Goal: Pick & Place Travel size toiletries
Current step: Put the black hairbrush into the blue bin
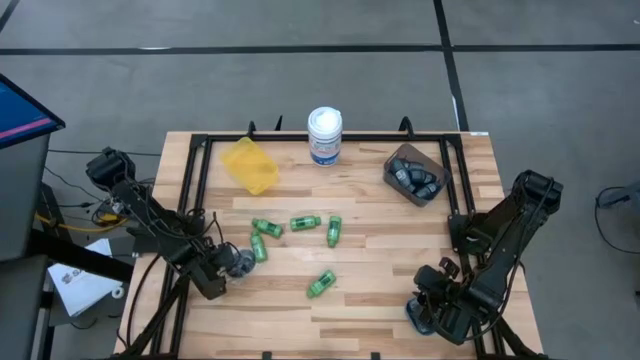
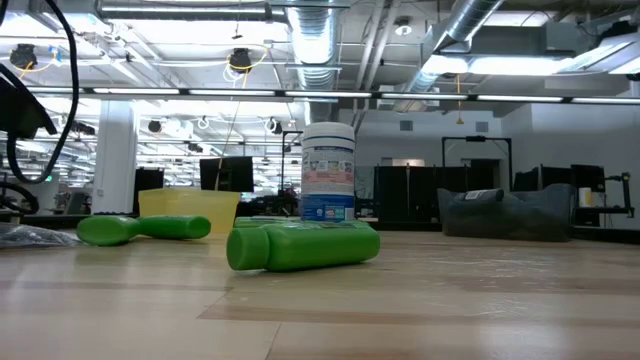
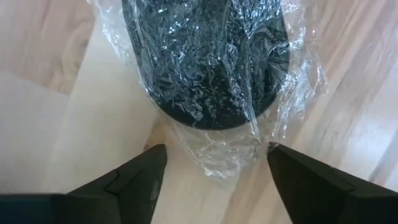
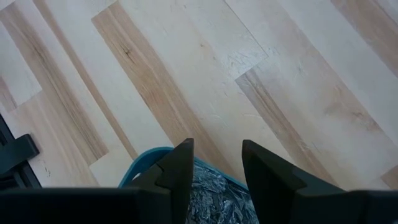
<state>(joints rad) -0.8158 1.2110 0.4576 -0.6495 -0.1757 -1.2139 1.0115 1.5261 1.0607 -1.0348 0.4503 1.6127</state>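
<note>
A flat round dark disc in shiny wrap [image 3: 208, 62] lies on the table at the near left [image 1: 241, 262]. My left gripper [image 3: 214, 158] points down over it, open. Its fingers stand on either side of the wrap's loose edge [image 3: 217, 155], and I cannot tell whether they touch it. Several bright green mini bottles [image 1: 305, 222] lie on their sides mid-table; one lies at the middle of the low view [image 2: 300, 245]. My right gripper [image 4: 217, 155] hangs open at the near right over a teal bin [image 4: 140, 163], in which crinkled wrap [image 4: 211, 193] shows.
A yellow bin [image 1: 250, 164] stands upright at the far left. A white tub with a blue label [image 1: 324, 135] stands at the far middle. A brown bin [image 1: 415, 175] with dark mini bottles sits at the far right. Black frame rails [image 1: 190, 180] run along the table's sides.
</note>
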